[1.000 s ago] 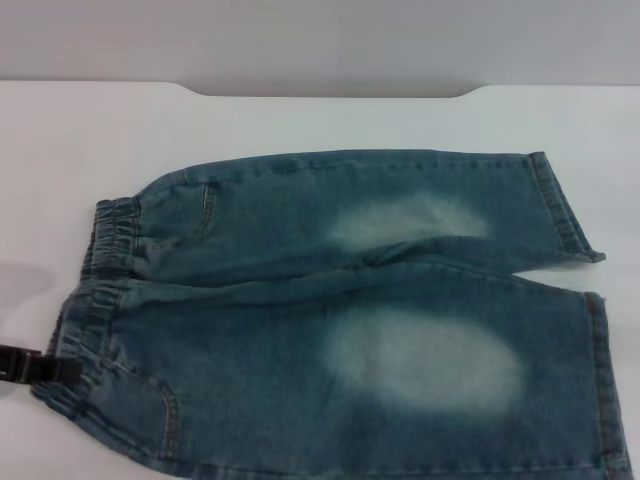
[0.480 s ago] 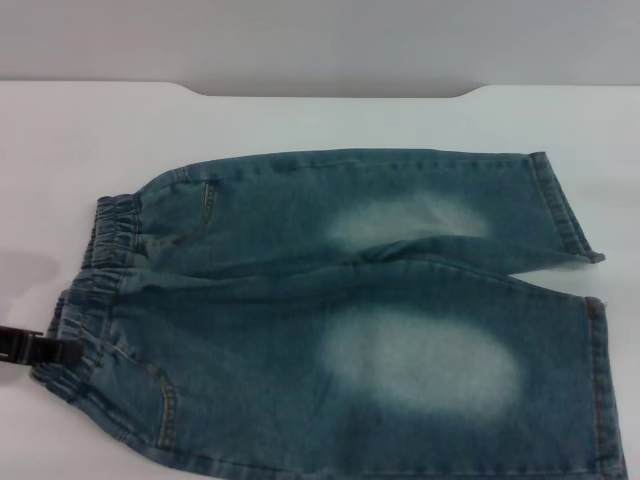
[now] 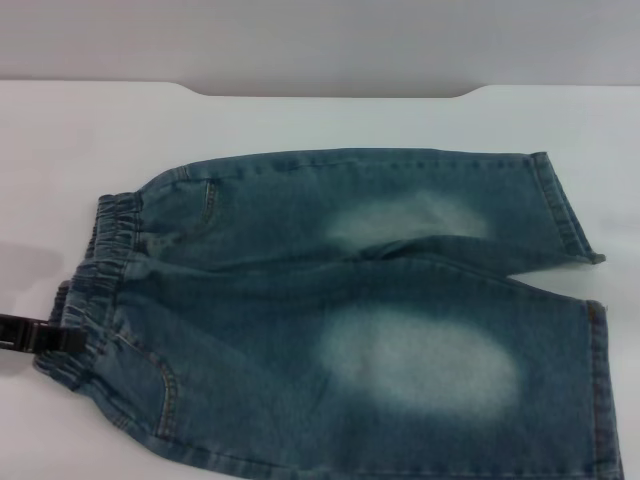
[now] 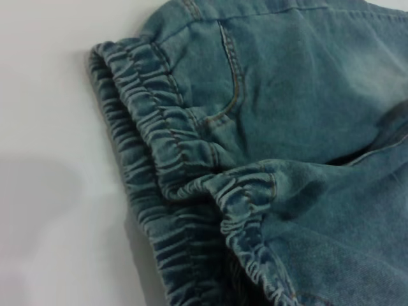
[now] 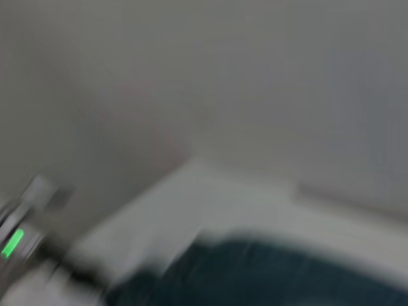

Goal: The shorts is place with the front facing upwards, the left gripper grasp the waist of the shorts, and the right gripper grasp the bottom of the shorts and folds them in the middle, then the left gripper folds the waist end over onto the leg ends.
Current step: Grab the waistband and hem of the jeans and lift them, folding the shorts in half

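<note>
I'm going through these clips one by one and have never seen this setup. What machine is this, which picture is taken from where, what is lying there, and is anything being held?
It is a two-armed robot with a gripper on each arm. The wide picture comes from a camera on its head, looking down at a white table. Blue denim shorts lie flat there, waistband on the robot's left, leg hems on its right. The left gripper is the dark piece at the waistband's near corner; it has gripped the cloth. The close-up of the gathered waistband comes from the left wrist camera. The blurred picture is from the right wrist; the right gripper itself is not visible.
</note>
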You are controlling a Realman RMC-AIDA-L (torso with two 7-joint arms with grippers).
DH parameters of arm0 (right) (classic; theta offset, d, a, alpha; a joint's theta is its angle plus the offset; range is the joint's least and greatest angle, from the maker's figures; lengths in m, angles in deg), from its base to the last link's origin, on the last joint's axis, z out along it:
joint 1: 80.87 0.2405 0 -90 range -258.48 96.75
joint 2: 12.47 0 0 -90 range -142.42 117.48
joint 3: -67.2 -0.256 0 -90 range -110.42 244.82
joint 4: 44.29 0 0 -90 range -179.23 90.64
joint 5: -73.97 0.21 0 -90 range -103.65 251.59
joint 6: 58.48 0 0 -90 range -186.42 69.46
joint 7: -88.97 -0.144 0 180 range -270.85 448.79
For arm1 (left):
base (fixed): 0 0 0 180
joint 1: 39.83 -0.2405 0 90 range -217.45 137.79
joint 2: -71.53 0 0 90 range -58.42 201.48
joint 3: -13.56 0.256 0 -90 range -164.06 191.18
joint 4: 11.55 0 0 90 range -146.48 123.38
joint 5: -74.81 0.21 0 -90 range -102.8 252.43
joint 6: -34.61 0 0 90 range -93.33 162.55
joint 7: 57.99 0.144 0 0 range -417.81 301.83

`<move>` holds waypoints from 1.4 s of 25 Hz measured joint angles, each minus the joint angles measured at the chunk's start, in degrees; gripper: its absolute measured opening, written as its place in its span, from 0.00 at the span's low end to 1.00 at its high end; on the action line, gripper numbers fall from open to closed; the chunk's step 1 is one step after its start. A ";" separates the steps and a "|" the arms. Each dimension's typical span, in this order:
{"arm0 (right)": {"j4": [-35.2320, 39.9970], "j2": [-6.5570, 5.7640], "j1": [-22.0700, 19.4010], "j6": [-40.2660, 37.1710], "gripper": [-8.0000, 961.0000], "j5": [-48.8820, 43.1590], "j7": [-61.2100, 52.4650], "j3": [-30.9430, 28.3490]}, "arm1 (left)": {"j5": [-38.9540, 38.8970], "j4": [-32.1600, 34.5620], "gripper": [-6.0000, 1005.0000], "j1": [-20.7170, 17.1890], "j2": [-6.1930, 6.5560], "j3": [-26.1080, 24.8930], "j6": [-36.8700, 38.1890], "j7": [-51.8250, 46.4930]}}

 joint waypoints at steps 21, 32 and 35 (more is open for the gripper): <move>2.74 5.99 -1.87 -5.91 0.65 -31.44 9.86 13.93 | 0.01 -0.72 0.05 2.54 -0.96 0.61 -1.24 0.81; -4.92 10.47 0.51 1.62 0.65 -34.53 11.00 21.99 | 0.01 -0.74 0.05 2.48 -1.20 0.59 -1.55 0.39; -4.92 10.57 0.69 1.69 0.65 -35.73 11.00 23.19 | 0.01 -0.73 0.05 2.29 -1.24 0.60 -1.58 0.35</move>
